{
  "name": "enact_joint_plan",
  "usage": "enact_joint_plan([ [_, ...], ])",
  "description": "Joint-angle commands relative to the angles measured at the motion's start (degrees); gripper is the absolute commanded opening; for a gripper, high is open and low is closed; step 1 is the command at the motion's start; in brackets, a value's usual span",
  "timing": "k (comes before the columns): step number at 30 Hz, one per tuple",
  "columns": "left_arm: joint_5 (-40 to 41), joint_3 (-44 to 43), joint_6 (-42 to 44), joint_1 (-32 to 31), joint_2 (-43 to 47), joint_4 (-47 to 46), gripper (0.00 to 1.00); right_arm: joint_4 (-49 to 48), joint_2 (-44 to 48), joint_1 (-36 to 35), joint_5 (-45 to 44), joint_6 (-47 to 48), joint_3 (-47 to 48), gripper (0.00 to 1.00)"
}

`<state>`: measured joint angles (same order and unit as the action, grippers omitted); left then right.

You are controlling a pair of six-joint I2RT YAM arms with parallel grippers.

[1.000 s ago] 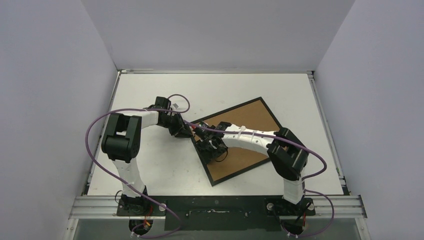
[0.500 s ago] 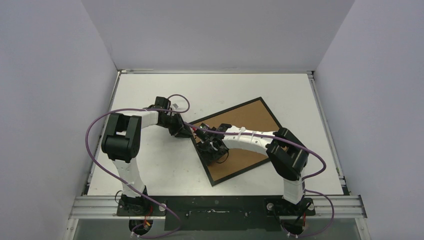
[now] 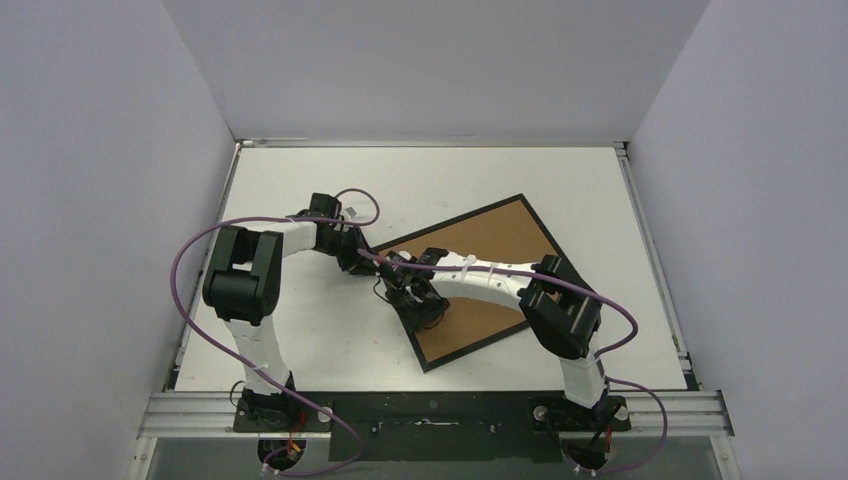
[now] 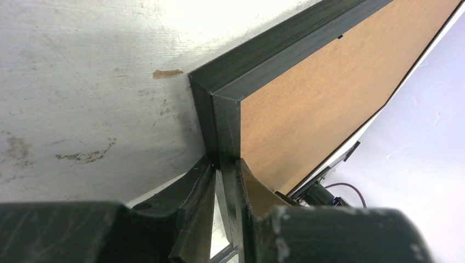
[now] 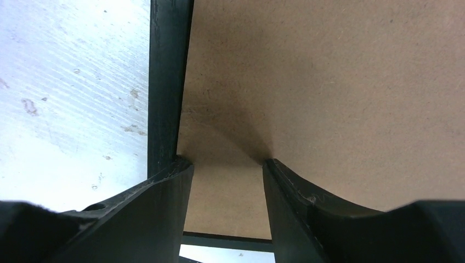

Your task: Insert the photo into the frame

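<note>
The frame [image 3: 460,218] lies back-up and askew on the worktop [image 3: 400,180], its brown backing [image 3: 500,240] filling it. At the frame's left corner the left claw [image 4: 225,175] pinches the black rim. Just inside that rim the right claw [image 5: 225,164] stands half-wide, holding nothing, tips down on the backing. The right arm [image 3: 490,280] crosses over the frame's near half, hiding part of it.

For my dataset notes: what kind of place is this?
Probably a robotics lab test cell: plain walls around a white table, left arm and right arm bolted to a metal rail, a frame as the work piece.
</note>
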<state>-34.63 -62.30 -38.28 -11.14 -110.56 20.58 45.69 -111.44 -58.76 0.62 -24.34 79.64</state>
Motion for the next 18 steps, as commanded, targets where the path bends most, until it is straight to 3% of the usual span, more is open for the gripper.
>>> enact_joint_plan([
  [1, 9.3, 2.0, 2.9, -0.2, -2.1, 1.7, 0.16, 3.4, -6.6, -1.5, -7.4, -2.4, 0.1, 0.5],
  [11, 6.3, 2.0, 2.5, 1.1, -2.0, 0.6, 0.16, 2.9, -10.1, -4.6, -11.0, -4.6, 0.0, 0.52],
  [18, -0.9, 0.0, 1.6, 3.0, 0.2, -2.2, 0.22, -4.6, 3.5, -0.6, -10.1, -3.4, 0.8, 0.56],
])
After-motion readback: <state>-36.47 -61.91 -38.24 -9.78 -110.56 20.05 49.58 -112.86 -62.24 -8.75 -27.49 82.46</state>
